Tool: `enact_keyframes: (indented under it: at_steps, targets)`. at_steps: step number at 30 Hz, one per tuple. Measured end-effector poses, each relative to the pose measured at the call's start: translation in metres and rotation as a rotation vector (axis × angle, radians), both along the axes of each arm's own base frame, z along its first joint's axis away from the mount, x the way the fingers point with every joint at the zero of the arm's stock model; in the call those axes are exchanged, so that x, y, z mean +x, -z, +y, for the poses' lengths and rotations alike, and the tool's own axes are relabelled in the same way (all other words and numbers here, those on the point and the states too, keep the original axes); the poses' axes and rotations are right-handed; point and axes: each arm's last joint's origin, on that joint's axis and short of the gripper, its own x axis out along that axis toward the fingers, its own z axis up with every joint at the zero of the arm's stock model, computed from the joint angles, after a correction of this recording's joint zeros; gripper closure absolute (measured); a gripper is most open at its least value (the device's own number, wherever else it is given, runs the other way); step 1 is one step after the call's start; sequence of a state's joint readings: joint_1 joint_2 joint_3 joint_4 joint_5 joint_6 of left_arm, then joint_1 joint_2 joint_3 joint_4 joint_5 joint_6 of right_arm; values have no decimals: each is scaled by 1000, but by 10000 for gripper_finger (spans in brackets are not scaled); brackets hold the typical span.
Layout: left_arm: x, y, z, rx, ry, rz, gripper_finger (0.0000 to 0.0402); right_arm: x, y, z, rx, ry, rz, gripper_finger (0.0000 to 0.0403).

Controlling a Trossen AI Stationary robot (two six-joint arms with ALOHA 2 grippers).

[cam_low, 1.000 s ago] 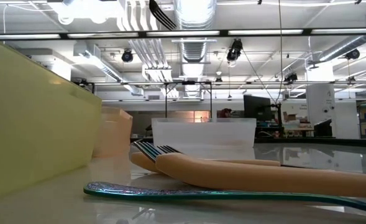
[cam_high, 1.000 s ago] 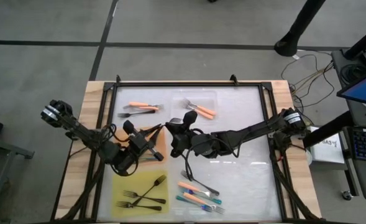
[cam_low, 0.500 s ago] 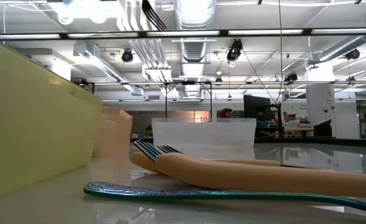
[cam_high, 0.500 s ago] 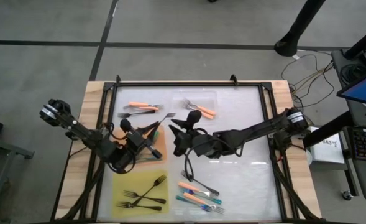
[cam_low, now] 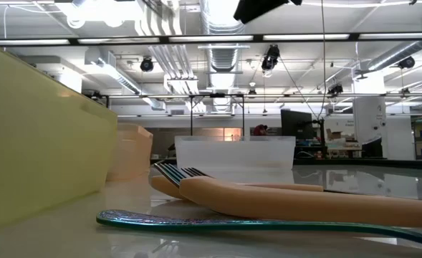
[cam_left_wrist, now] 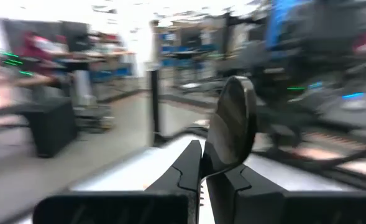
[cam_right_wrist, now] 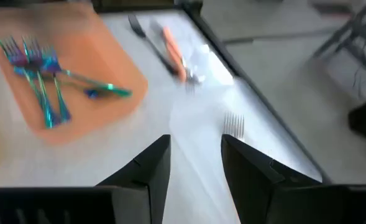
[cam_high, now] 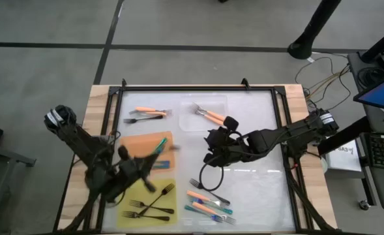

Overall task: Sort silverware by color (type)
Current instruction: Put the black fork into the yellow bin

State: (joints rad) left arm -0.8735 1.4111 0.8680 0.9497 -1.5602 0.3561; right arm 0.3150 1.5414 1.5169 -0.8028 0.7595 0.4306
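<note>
Forks: small forks lie in groups all over the table (cam_high: 257,189).
Left gripper: the left gripper (cam_high: 128,171) has its fingers closed on a dark fork. It sits by the near edge of the orange mat (cam_high: 134,151), just above the yellow mat (cam_high: 128,196).
Right gripper: the right gripper (cam_right_wrist: 195,163) has its fingers apart and holds nothing. It hangs over the middle of the table.
Teal forks on mat: a bunch of teal forks (cam_right_wrist: 36,78) lies on the orange mat, ahead of the right gripper and off to one side.
Black forks: the black forks (cam_high: 149,203) lie on the yellow mat, right beside the left gripper.
Mixed forks: orange and teal forks (cam_high: 208,203) lie together at the near edge of the table, near the right gripper.
Far forks: an orange fork and a dark fork (cam_high: 146,115) lie at the far side of the table, well apart from both grippers.
Clear tray: the clear tray (cam_high: 219,104) holds two orange forks (cam_high: 210,116), just past the right gripper.
</note>
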Motion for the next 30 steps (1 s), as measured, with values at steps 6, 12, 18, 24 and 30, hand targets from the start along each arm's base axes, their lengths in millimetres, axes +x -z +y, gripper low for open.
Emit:
enact_keyframes:
  at_steps: [6,12,18,24,30]
  targets:
    - [-21,28,-45,-80,142,-53,401,-1,5,3,24,14,18,274]
    - [-36,58,-76,-196,231,-121,401,3,12,5,28,6,38,275]
    - [-52,80,-97,-189,302,-107,401,6,19,7,38,3,56,280]
    - [-71,88,-109,-120,365,-61,401,6,19,7,44,9,53,278]
    - [-71,89,-108,-109,365,-55,401,7,20,7,43,9,53,284]
